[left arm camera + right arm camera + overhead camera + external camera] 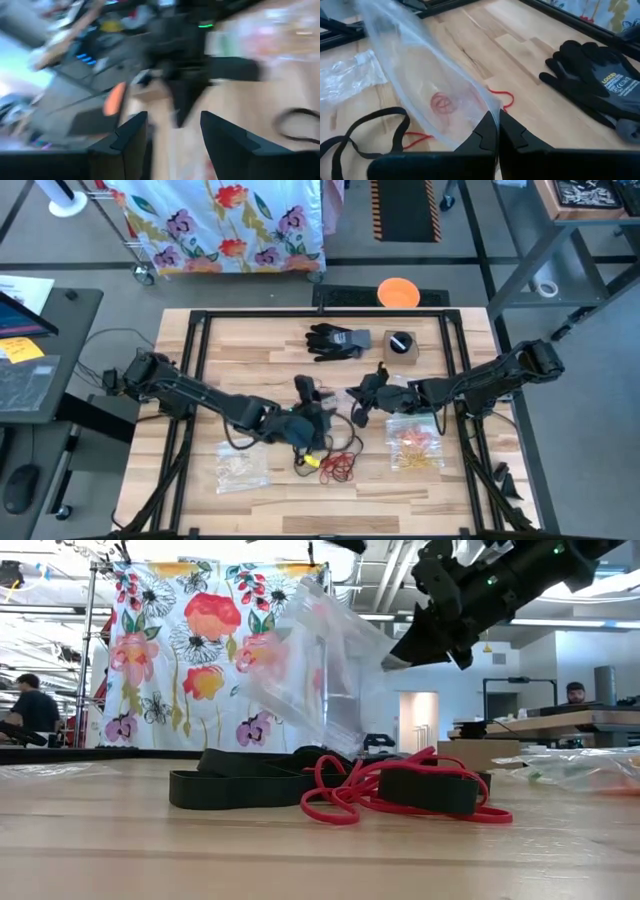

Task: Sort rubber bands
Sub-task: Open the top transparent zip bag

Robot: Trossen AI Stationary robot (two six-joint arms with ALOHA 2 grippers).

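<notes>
A loose heap of rubber bands, red and black, lies on the wooden table near its front middle. My right gripper is shut on a clear plastic bag with nothing inside. The bag hangs raised above the heap. My left gripper is open beside it, with nothing between its fingers. The left wrist view is blurred. My right gripper pinches an edge of the clear bag between its two fingertips. The fingers come slanting down from the table's right side. The bag is lifted off the table and spreads away from the fingers, slack, with nothing inside it.
A black glove and a small box lie at the far middle. One clear bag with pale bands lies at the front left, another with orange-red bands at the front right. A black frame edges the table.
</notes>
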